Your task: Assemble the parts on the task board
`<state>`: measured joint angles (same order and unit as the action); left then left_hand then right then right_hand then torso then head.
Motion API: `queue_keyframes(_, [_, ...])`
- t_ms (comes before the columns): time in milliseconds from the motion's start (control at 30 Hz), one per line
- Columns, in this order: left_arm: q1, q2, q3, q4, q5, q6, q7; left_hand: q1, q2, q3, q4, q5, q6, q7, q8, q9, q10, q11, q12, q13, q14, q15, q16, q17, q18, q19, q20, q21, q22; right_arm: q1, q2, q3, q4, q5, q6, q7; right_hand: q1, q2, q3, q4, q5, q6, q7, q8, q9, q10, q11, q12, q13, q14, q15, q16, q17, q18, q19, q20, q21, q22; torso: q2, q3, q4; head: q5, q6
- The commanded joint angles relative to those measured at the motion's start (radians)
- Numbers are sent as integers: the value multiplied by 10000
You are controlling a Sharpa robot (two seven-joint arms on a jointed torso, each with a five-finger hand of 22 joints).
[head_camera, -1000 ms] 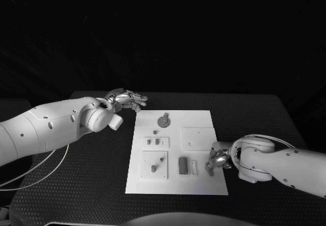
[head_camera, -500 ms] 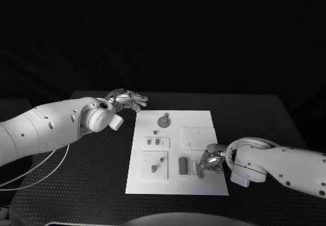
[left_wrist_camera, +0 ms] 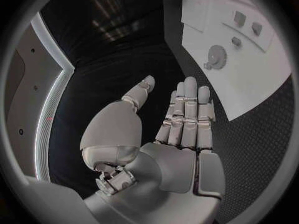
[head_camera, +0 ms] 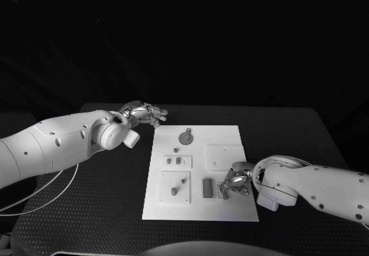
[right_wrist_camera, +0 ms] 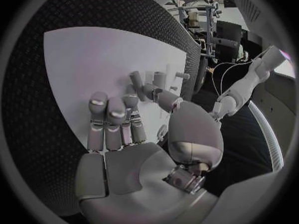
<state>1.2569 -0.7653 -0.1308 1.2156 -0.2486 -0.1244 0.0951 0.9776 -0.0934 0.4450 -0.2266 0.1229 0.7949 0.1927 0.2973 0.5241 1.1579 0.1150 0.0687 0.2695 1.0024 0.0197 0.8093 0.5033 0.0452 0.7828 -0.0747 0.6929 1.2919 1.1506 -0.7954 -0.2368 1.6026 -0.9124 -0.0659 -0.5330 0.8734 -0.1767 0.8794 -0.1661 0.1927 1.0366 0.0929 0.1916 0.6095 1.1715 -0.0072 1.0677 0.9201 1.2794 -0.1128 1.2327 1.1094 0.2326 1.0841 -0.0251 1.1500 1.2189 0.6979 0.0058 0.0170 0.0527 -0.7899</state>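
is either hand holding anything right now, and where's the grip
The left hand holds nothing, its fingers straight and apart. The right hand hangs over the parts near the task board's right side; whether it grips one cannot be told.

black table (head_camera: 100,213), dark backdrop (head_camera: 184,48)

black table (head_camera: 307,133), task board (head_camera: 231,210) (white)
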Motion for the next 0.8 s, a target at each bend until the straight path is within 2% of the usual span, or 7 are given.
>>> queue_keyframes(33, [7,16,5,25,-48,176,45,-46,30,-27,59,4,-74,12,48,-11,15,85,31,-13,37,37,-62,16,111,62,-6,-51,17,-14,47,-5,-13,69,-60,75,-101,-37,-75,17,-65,-27,91,20,-18,51,-30,35,-15,5,6,-63,-2,292,90,-19,31,-19,-4,6,-5,19,-16])
queue_keyframes(400, [7,14,5,27,-61,230,11,-49,31,-28,64,4,-77,12,50,-13,13,86,30,-13,37,37,-67,22,111,63,-5,-54,23,-14,172,-5,-150,155,-21,115,-278,-165,-274,158,-144,3,72,65,-39,47,-49,48,-16,14,-14,-68,10,292,113,-48,33,-53,0,-2,0,34,-24])
queue_keyframes(733, [8,-3,5,31,-71,248,-14,-52,31,-30,66,3,-78,13,50,-13,11,86,29,-14,37,38,-69,24,110,63,-5,-56,25,-15,214,-6,-173,189,-24,112,-347,-182,-327,235,-229,25,61,89,-46,46,-59,50,-18,16,-22,-70,16,292,114,-60,32,-66,0,-1,-2,38,-48])
queue_keyframes(800, [8,0,5,31,-78,254,-15,-52,31,-30,67,3,-78,13,51,-13,11,86,29,-14,37,38,-69,25,110,63,-5,-56,25,-15,216,-6,-156,189,15,130,-484,-173,-382,358,-344,52,59,106,-44,52,-61,52,-19,19,-21,-70,17,292,120,-51,31,-73,0,-1,-2,38,-48])
